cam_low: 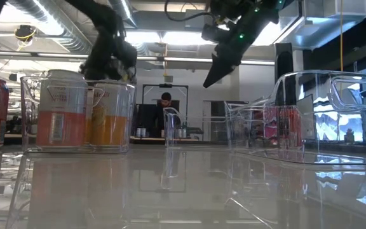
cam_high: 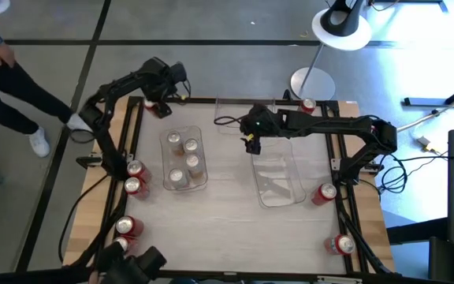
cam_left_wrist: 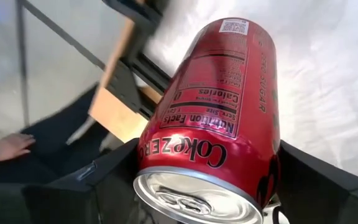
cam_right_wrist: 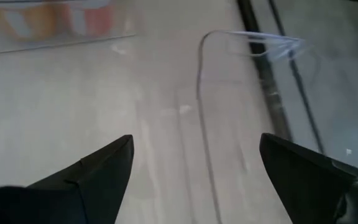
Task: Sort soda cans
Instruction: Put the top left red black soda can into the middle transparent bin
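Left fingers (cam_left_wrist: 197,186) gripping 1 red can (cam_left_wrist: 216,112), right fingers (cam_right_wrist: 194,165) spread, 4 cans in bin (cam_high: 202,180).

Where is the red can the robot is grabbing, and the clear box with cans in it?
Red Coke Zero soda can (cam_left_wrist: 213,112), left wrist view, on its printed side.
Clear plastic bin holding four cans (cam_high: 204,180), high view, on its right wall.

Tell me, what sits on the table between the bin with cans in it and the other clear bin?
Nothing: in the high view, bare tabletop separates the bin holding four cans from the empty clear bin. The right gripper hovers just above that gap.
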